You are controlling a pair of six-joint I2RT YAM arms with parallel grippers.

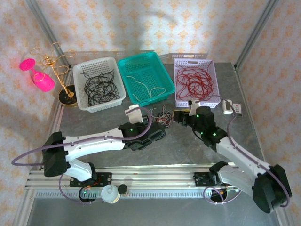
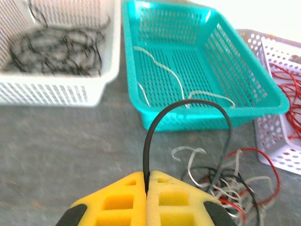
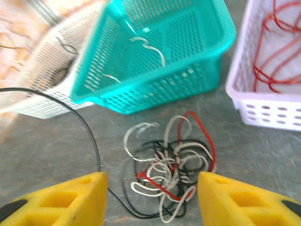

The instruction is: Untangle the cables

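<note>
The cables form a small tangle [image 1: 163,118] of red, white and black strands on the grey table, in front of the teal basket. My left gripper [image 2: 146,182] is shut on a black cable [image 2: 188,101], which arches up from the yellow fingertips and drops into the tangle [image 2: 230,188]. My right gripper [image 3: 152,181] hangs part open well above the table, to the right of the tangle [image 3: 171,165], with nothing between its yellow fingers. A single black strand [image 3: 89,132] curves away to the left of the tangle.
Three baskets stand at the back: white [image 1: 83,102] with black cables, teal [image 1: 124,67] with a white cable, lilac [image 1: 214,75] with red cables. A gold wire stand [image 1: 66,80] and pink objects [image 1: 40,75] sit far left. A small white device [image 1: 233,108] lies right.
</note>
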